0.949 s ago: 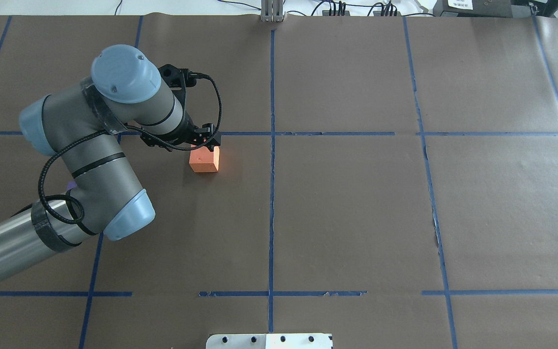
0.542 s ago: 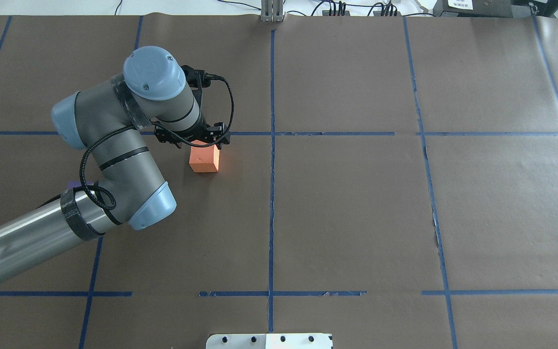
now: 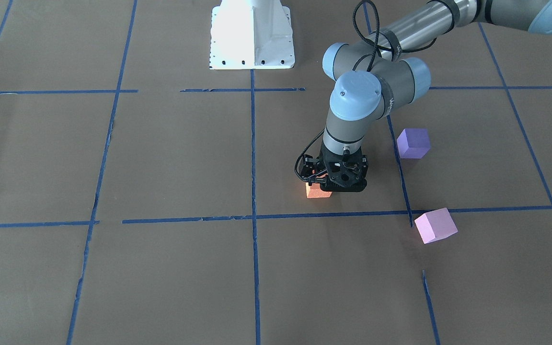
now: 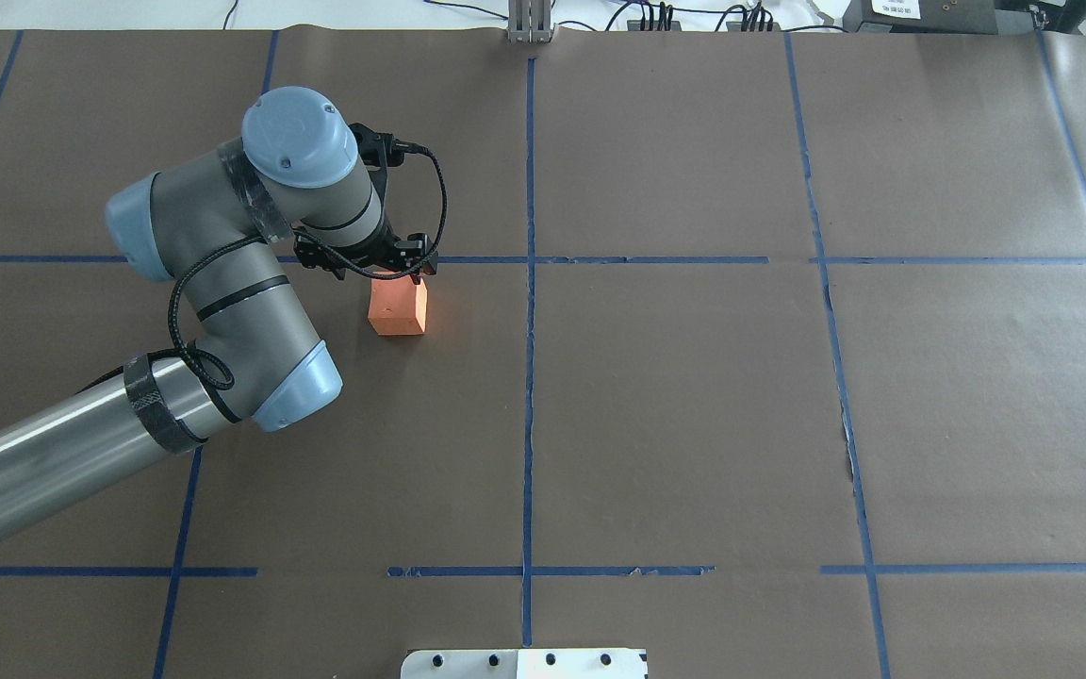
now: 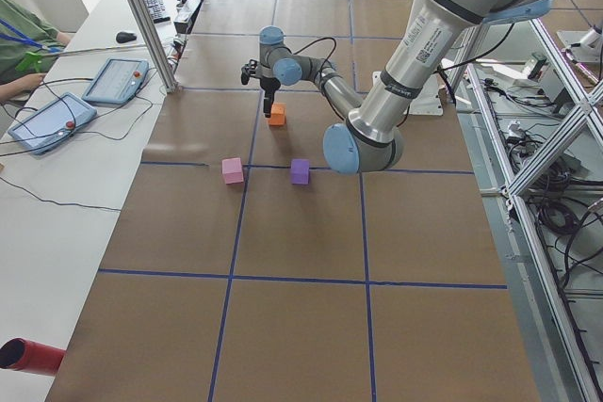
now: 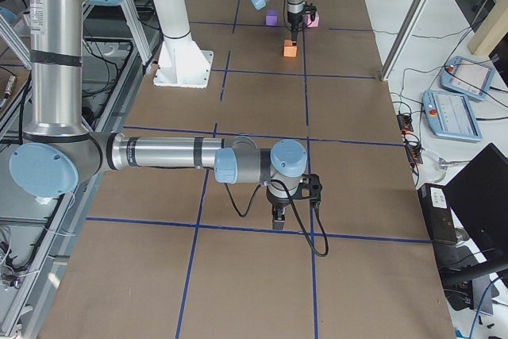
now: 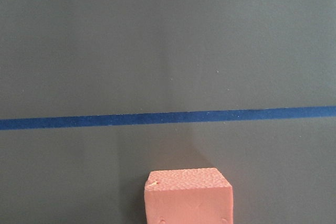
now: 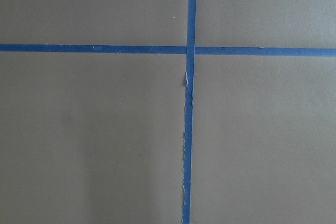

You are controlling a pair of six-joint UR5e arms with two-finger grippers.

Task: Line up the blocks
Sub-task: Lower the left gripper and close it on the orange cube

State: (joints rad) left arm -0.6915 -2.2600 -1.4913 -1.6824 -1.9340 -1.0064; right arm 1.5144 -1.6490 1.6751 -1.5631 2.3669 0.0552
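Three foam blocks sit on the brown-papered table (image 4: 694, 424), all in the half toward its left end. Of these, the orange block (image 4: 398, 306) lies flat roughly midway between the robot's edge and the operators' edge, with a blue tape line (image 7: 168, 117) running just past its operators' side. Over that same side of it hangs the left gripper (image 4: 399, 271), fingers down, its black body hiding most of the cube in the front-facing view. Whether the pincer is released, clenched or touching the foam cannot be told from any view. The purple block (image 3: 413, 143) and the pink block (image 3: 435, 225) lie closer to the left end, apart from each other and from the orange one. Purple is toward the robot's edge, and pink is toward the operators' edge, turned askew beside a crossing of tape. The right gripper (image 6: 278, 221) points down, low over the paper near the right end, and its pincer state cannot be told either
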